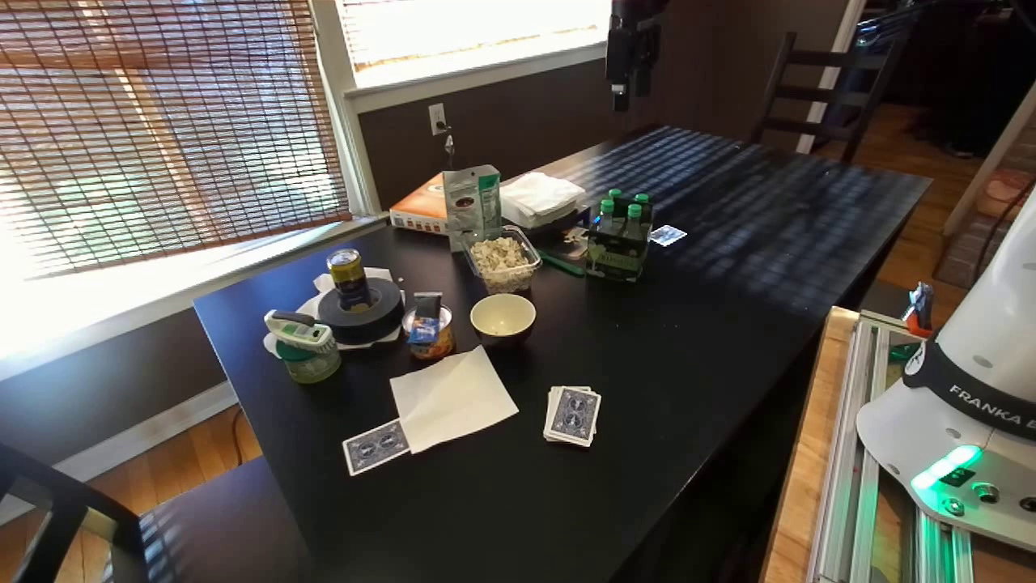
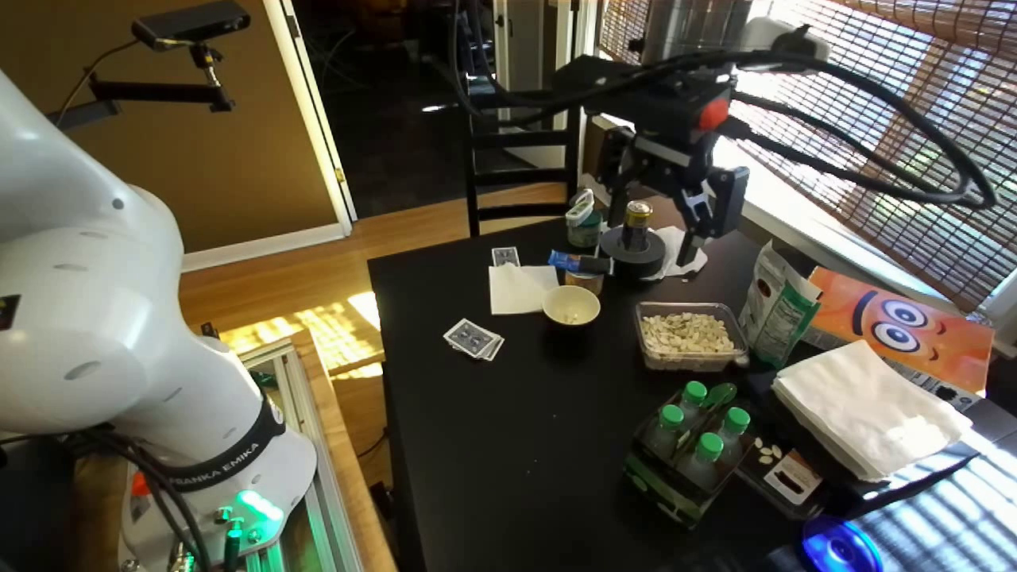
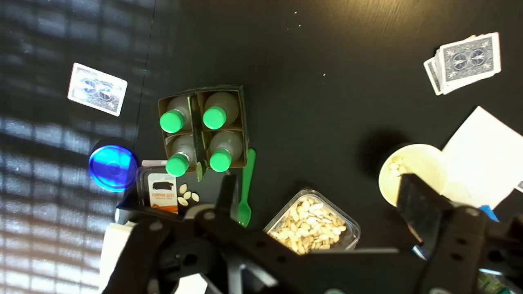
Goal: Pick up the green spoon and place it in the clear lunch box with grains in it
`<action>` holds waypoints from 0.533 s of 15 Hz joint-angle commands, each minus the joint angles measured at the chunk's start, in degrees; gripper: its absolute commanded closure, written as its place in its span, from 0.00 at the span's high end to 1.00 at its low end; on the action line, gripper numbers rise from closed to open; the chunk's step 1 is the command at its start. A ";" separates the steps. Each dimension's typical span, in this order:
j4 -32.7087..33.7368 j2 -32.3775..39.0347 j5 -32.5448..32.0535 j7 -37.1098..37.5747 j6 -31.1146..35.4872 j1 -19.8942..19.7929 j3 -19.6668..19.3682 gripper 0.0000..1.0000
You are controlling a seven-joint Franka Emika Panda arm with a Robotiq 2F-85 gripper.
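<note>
Our black gripper [image 3: 320, 192] hangs spread and empty, presumably to straddle the green plastic spoon [image 3: 246, 183]. In wrist view, the spoon lies at 10 o'clock from the squarish clear-plastic grain box [image 3: 347, 237].

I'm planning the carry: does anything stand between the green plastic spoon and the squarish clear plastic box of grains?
Nothing visible stands between the green plastic spoon and the clear plastic box, except its own wall. The cardboard carrier of green-capped bottles sits by the spoon's handle, on the side away from the box.
</note>
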 commanded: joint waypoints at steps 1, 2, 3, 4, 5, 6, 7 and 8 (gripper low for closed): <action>1.19 1.05 0.13 -0.24 -0.52 -1.09 0.83 1.00; 1.71 1.54 0.13 -0.23 -0.77 -1.11 0.88 1.00; 1.84 1.68 0.13 -0.23 -0.91 -1.10 0.95 1.00; 1.85 1.68 0.13 -0.23 -0.95 -1.09 0.99 1.00; 1.87 1.67 0.13 -0.23 -0.99 -1.09 1.00 1.00; 0.51 0.81 0.91 -0.87 0.94 -0.95 1.01 1.00; -0.14 1.29 2.93 -1.90 3.71 -1.01 0.70 1.00; -0.39 2.50 5.27 -2.63 6.92 -1.27 0.18 1.00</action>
